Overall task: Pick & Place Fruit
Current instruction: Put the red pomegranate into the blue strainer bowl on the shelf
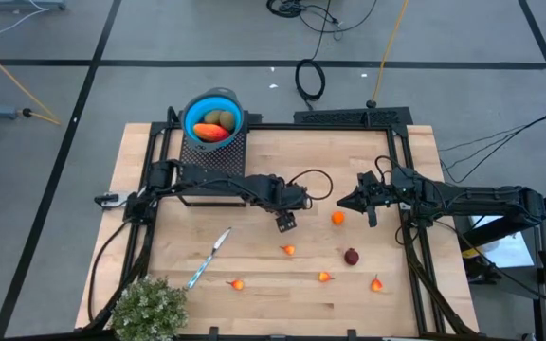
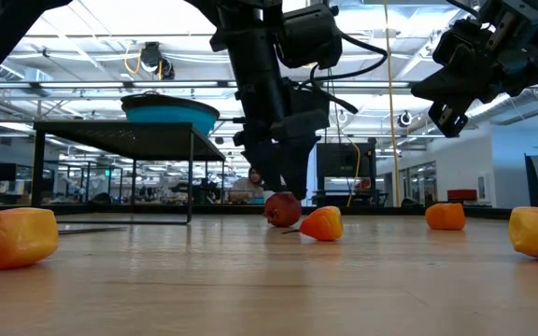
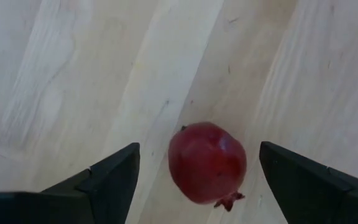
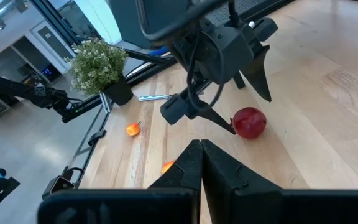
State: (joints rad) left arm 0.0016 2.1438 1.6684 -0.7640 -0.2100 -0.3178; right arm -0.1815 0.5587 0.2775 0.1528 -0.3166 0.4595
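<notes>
So the left claw [image 1: 287,222] sits dead center of the high view, fingers spread wide and pointing down at the table [image 1: 368,294]. The left wrist view explains it: a dark red ball [image 3: 207,162] lies on the wood right between the two fingers [image 3: 114,177], nothing touching it yet. Looks to me like a straddle before the squeeze, spread that wide so the fingers clear the round sides on the way down. The little stem nub sticks out toward the lower edge of that view, so I'd guess it may roll a bit when pinched.

The bowl [image 1: 213,116], blue, sits on a dark raised rack at upper center of the high view, already holding a long red-orange piece [image 1: 212,133] and a couple of olive ovals [image 1: 218,119]. That's presumably the drop-off.

Still loose on the table: an orange [image 1: 337,218] just right of center, another dark red ball [image 1: 351,256], and small orange bits along the lower middle.

The right claw [image 1: 346,203] is parked center-right, pinched shut with nothing in it, probably just staying out of the way. A knife [image 1: 209,257] and a plant [image 1: 150,306] sit lower left, not part of the job.
</notes>
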